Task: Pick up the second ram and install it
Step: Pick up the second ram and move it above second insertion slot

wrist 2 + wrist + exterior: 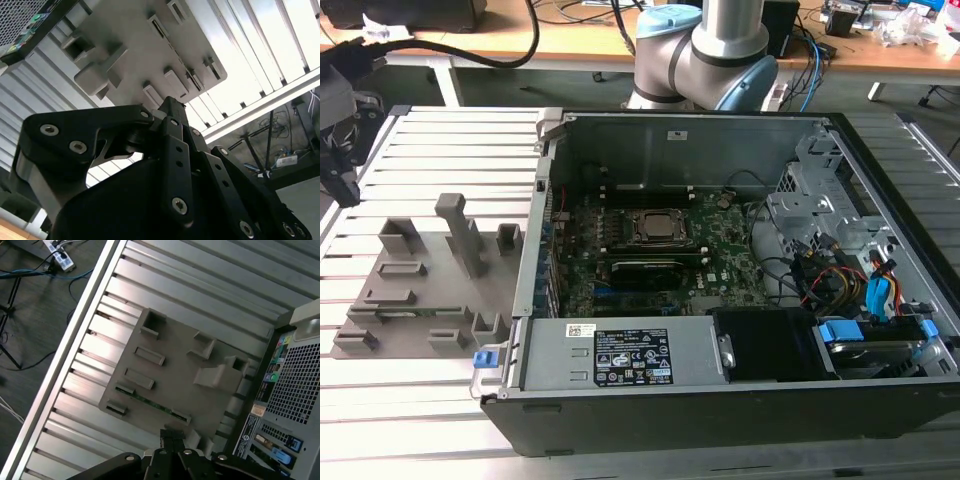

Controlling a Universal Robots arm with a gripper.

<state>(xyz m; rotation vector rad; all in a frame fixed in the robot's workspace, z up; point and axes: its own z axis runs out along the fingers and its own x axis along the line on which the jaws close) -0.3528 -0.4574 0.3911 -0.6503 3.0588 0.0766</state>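
While the hand (pixel 173 433) hangs pressed together, the slim green second ram (pixel 152 403) lies in a grey fixture (pixel 175 382).

Arm (pixel 732 22): my upright section is a smooth silver-grey tube, and below it I widen into rounded grey joint housings.
Joint cap (pixel 665 20): pale blue and round, on the side of my grey housing.
Gripper (pixel 169 104): matte black all over in both wrist views (pixel 172 434). My links are flat bars with rounded ends, laid side by side and narrowing towards the tip.
Screws (pixel 77 146): bright silver socket heads sunk into my black links, some in pairs and some in a row along a bar.
Inner metal (pixel 112 150): a paler grey piece shows between two of my black links.
Finish: my black parts have a dull sheen with soft highlights along the edges.
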